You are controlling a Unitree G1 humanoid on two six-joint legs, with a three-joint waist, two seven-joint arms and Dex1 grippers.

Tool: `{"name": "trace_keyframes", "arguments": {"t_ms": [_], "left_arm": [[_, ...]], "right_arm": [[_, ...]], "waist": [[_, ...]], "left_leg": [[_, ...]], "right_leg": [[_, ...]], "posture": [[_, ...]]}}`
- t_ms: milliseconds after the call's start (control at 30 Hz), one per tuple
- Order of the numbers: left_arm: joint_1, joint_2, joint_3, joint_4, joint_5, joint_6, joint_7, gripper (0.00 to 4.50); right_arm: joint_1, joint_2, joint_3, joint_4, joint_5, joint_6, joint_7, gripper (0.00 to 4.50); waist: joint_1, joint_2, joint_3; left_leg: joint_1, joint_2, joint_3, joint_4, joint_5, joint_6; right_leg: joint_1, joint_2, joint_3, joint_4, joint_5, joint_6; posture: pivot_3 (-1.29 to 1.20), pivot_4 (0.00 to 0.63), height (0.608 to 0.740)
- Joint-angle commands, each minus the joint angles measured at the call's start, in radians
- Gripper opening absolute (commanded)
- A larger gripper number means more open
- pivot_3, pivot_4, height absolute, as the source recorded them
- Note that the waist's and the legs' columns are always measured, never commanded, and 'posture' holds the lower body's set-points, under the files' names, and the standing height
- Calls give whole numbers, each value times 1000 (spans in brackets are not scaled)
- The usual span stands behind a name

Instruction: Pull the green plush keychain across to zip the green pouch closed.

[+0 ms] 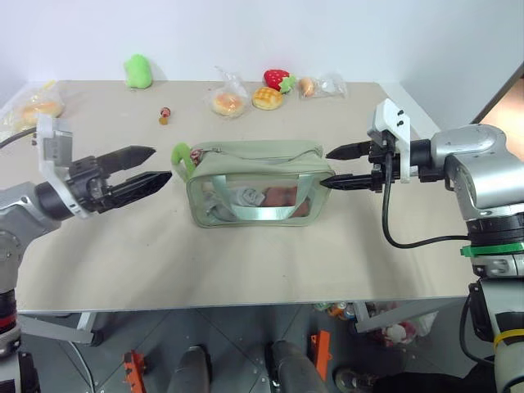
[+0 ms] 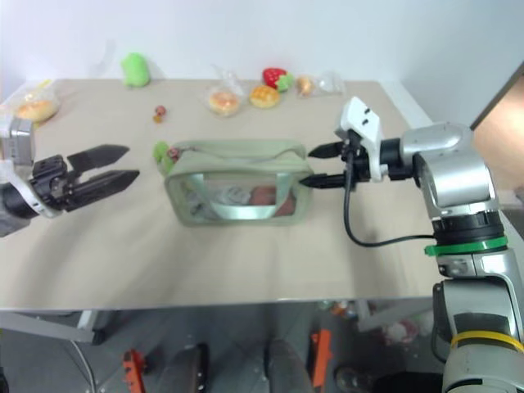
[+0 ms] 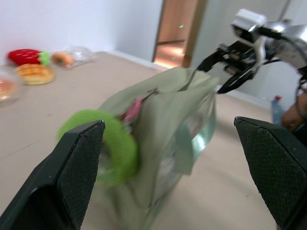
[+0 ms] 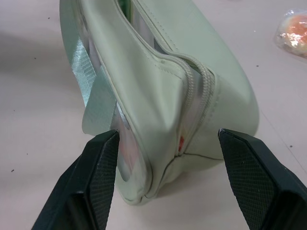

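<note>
Two grippers flank the green pouch (image 1: 254, 182), which we take as our landmark; it stands upright near the middle of the beige table (image 1: 246, 262), its clear side window facing us and its top zipper running from end to end. At the pouch's left end we see the green plush keychain (image 1: 181, 159), a curved lime-green charm standing up beside a pinkish ring at the zipper. Our left gripper (image 1: 151, 169) hovers just left of that end, pointing toward the pouch with its two black fingers spread wide and nothing between them; in the left wrist view the keychain (image 3: 112, 143) sits just ahead of one finger, and we cannot tell whether it touches. Our right gripper (image 1: 334, 169) is at the pouch's right end, its fingers parted with one tip above and one below the corner; in the right wrist view the pouch's end (image 4: 192, 105) lies between the two pads without visible contact, so we hold nothing there. Beyond the pouch, along the table's far edge, lie a loose green plush blob (image 1: 137, 71), a toy strawberry (image 1: 277, 79) and several clear packets of toy bread (image 1: 228, 101). Between the blob and the pouch lies a small red-and-brown object (image 1: 164, 116) that we cannot identify.
</note>
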Motion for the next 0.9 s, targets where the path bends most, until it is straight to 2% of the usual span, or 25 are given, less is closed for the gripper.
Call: {"name": "trace_keyframes", "arguments": {"t_ms": [33,233,333,567,600,900], "left_arm": [[-60,-10,-39,-61,-29,6,-17,4500],[-94,-20,-75,-68,-23,8,-32,4500],[-96,-17,-74,-58,-16,4,-37,4500],[-74,-4,-41,-13,22,-13,-25,4500],[-70,-4,-35,3,32,-19,-20,4500],[-30,-22,-68,134,163,-49,32,4500]], "right_arm": [[3,-2,-4,-41,14,10,3,3394],[14,0,-1,-63,14,21,1,3394],[10,8,-4,-55,12,24,-13,2595],[16,12,-3,-72,22,25,-8,183],[17,14,-2,-74,23,25,-7,42],[16,27,5,-74,16,48,-28,42]], "waist": [[1,0,0],[1,0,0],[1,0,0],[2,0,0],[2,0,0],[0,0,0]], "left_leg": [[0,0,0,0,0,0],[0,0,0,0,0,0],[0,0,0,0,0,0],[0,0,0,1,0,0],[0,0,0,1,0,0],[1,0,0,1,0,0]], "right_leg": [[0,0,0,0,0,0],[0,0,0,0,1,1],[0,1,0,0,1,1],[0,0,0,0,1,1],[0,0,0,0,1,1],[0,1,1,0,1,1]], "posture": [[0,150,740],[0,150,740],[0,150,740],[0,150,740],[0,150,740],[0,150,740]]}}
